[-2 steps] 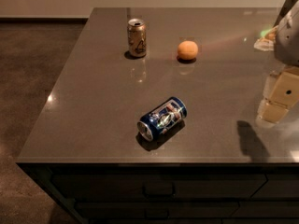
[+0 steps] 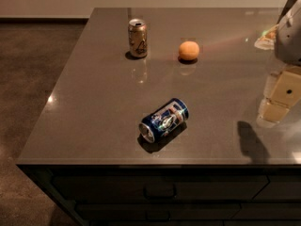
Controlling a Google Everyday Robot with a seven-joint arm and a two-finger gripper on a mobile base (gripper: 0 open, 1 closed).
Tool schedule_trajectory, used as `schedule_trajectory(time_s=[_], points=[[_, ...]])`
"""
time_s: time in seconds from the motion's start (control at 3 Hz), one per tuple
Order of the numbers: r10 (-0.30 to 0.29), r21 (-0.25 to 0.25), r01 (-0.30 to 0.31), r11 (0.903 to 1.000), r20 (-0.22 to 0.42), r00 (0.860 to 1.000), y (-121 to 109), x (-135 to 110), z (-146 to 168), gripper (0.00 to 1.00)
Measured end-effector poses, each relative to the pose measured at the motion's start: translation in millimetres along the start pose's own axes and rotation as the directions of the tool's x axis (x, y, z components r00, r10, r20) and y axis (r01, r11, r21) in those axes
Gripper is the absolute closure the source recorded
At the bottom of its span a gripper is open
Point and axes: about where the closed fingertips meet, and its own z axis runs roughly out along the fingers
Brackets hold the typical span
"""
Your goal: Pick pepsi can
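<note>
The pepsi can [image 2: 163, 119], dark blue with a red-white-blue logo and silver ends, lies on its side near the front of the dark grey counter [image 2: 94, 102]. Its open end points to the front left. My gripper [image 2: 275, 108] hangs above the counter at the right edge of the camera view, well to the right of the can and not touching it. It holds nothing that I can see. Its shadow [image 2: 251, 140] falls on the counter below it.
A gold-brown can [image 2: 137, 38] stands upright at the back left. An orange [image 2: 188, 51] sits to its right. The pale [image 2: 265, 37] thing at the back right is a finger of my gripper. The counter's front edge and left edge drop to the floor.
</note>
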Motion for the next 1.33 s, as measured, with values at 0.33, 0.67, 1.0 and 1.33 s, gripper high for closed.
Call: schedule_trajectory(time_s=[0.33,0.67,1.0,1.33], points=[[-0.036,-0.017,0.036,0.9992,0.008,0.999,-4,-14,5,0.00],[-0.192,-0.087,0.198,0.9764,0.070,0.979,-13,-68,26,0.00],[-0.308,-0.115,0.321,0.9402,0.118,0.944,-2,-95,42,0.00],[-0.426,-0.133,0.446,0.8852,0.153,0.892,20,-115,64,0.00]])
